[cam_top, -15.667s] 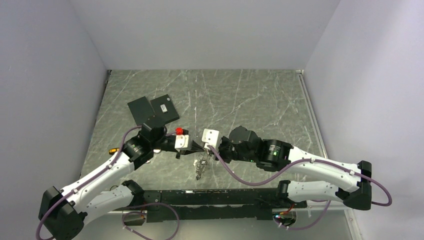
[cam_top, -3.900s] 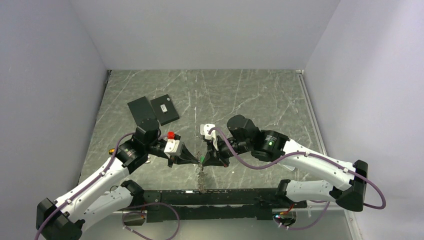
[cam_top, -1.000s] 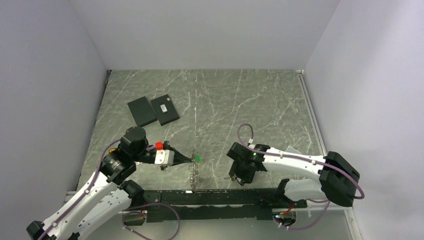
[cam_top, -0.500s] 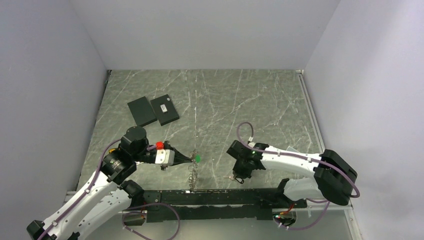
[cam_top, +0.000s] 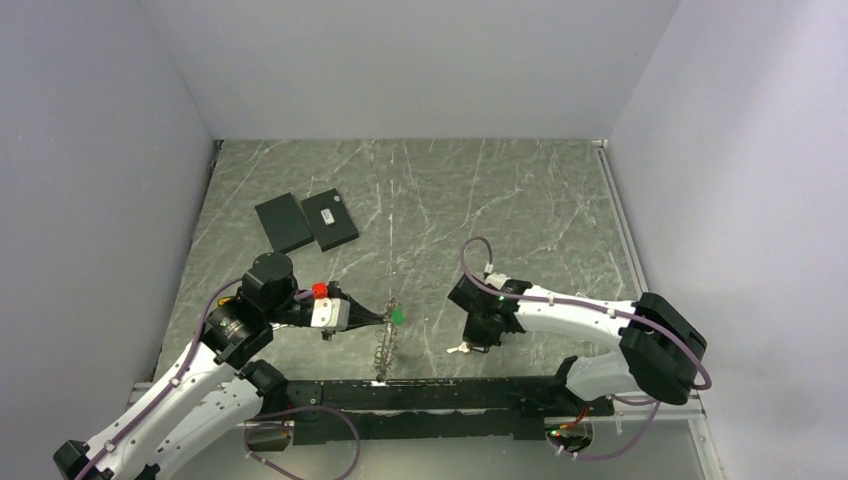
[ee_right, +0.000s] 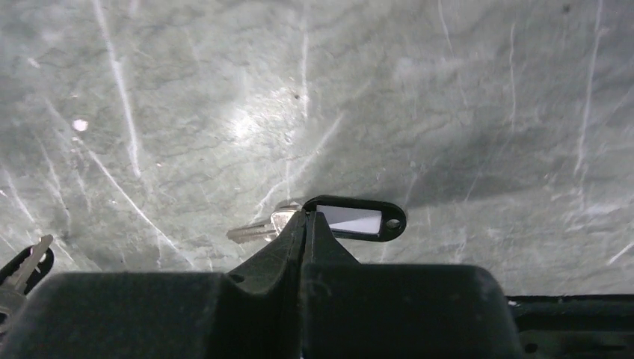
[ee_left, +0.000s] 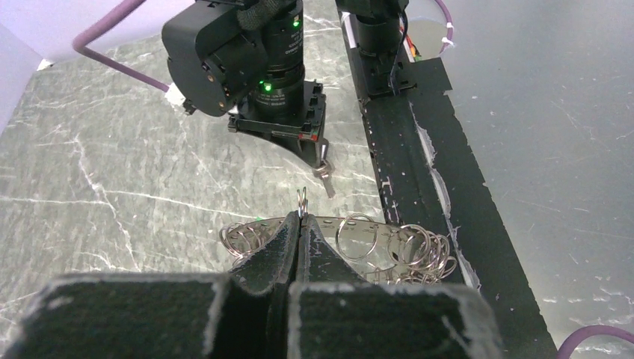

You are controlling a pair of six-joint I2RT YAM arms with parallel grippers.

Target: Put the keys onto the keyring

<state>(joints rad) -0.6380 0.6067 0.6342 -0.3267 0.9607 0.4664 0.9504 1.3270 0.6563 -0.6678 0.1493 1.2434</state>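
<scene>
My left gripper (cam_top: 386, 318) is shut on the keyring (ee_left: 302, 200), a small thin ring pinched upright at its tips. Beside it shows the green tag (cam_top: 397, 316), and a chain of linked rings (ee_left: 374, 247) hangs below toward the front edge. My right gripper (cam_top: 470, 342) points down at the table right of the chain, shut on one of the keys (ee_right: 256, 230). The key's silver blade sticks out left of the fingertips. Its black tag with a white label (ee_right: 360, 218) lies to the right. A second key (ee_right: 24, 265) lies at the lower left of the right wrist view.
Two flat black plates (cam_top: 305, 222) lie side by side at the back left. A black taped rail (cam_top: 450, 385) runs along the near table edge, just below the chain's end. Grey walls close in the left, back and right sides.
My right gripper has closed from open onto the key and shifted slightly left and away from the rail. The left arm and keyring have not moved.
</scene>
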